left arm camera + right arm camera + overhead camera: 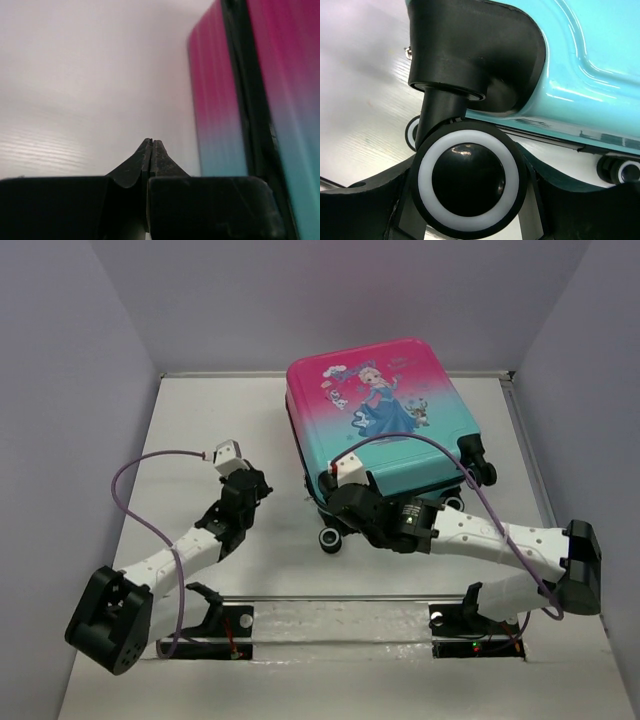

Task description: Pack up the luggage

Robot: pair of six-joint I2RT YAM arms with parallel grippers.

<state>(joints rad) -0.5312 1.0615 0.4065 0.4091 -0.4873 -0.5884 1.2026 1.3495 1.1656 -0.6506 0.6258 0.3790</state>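
The luggage [380, 420] lies flat and closed on the white table, its pink-to-teal printed shell facing up and its wheels toward me. My right gripper [338, 508] is at its near left corner. In the right wrist view its fingers [367, 205] sit on either side of a black caster wheel with a white ring [469, 186], closed against it below the teal shell [590, 40]. My left gripper [258, 485] is to the left of the suitcase, apart from it. Its fingertips [151, 143] are pressed together with nothing between them, and the luggage's side wall [220, 100] is to their right.
Two more wheels [480, 455] stick out at the luggage's near right corner, and another [330, 538] shows just below my right gripper. Grey walls close the table at the back and on both sides. Purple cables loop over both arms.
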